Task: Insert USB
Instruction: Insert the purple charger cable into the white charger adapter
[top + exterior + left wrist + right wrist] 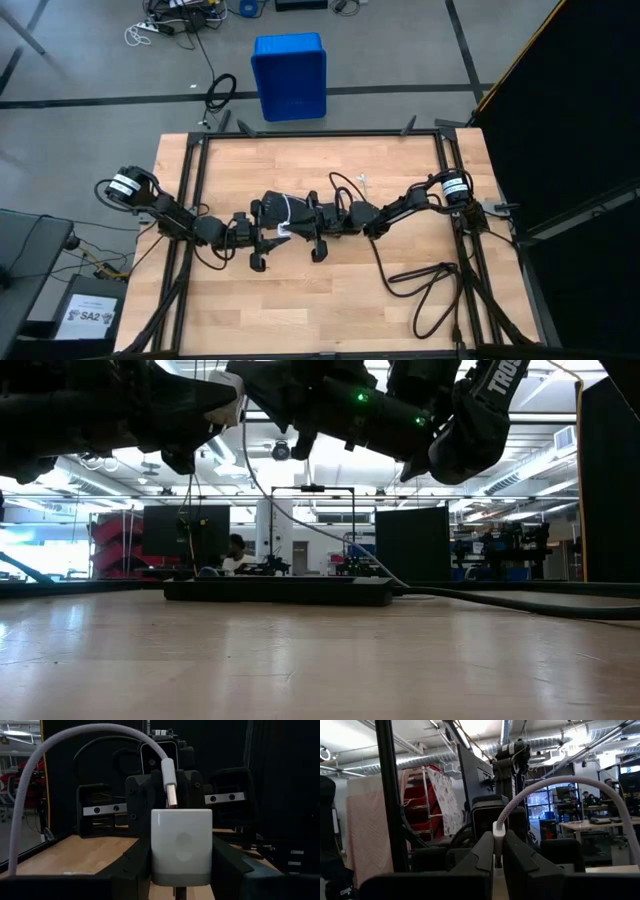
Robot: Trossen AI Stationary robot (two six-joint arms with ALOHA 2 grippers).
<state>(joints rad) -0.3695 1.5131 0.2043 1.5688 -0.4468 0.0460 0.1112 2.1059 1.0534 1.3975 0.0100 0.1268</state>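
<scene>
Both arms meet over the middle of the table. My left gripper (270, 230) (181, 872) is shut on a white charger block (181, 840). Facing it, my right gripper (314, 222) (498, 857) is shut on the USB cable's plug end. The thin white USB cable (30, 785) (565, 782) arcs away from the plug in a free loop. The plug's copper-coloured metal tip (171, 799) stands right at the charger's face that is turned toward my right gripper. Whether the tip has gone in, I cannot tell. My left gripper pinches the white charger block by its two side faces (156, 851), one finger on each side. The block is lifted clear of the table. My right gripper pinches the USB cable's white plug housing (498, 831) between its two fingers. The cable rises from the housing and arcs away slack, down to the table.
A black power strip (280, 590) lies flat on the wooden table, and its thick black cord (430, 282) loops over the table's right near part. A small white object (362, 181) lies toward the far edge. A blue bin (290, 75) stands on the floor beyond.
</scene>
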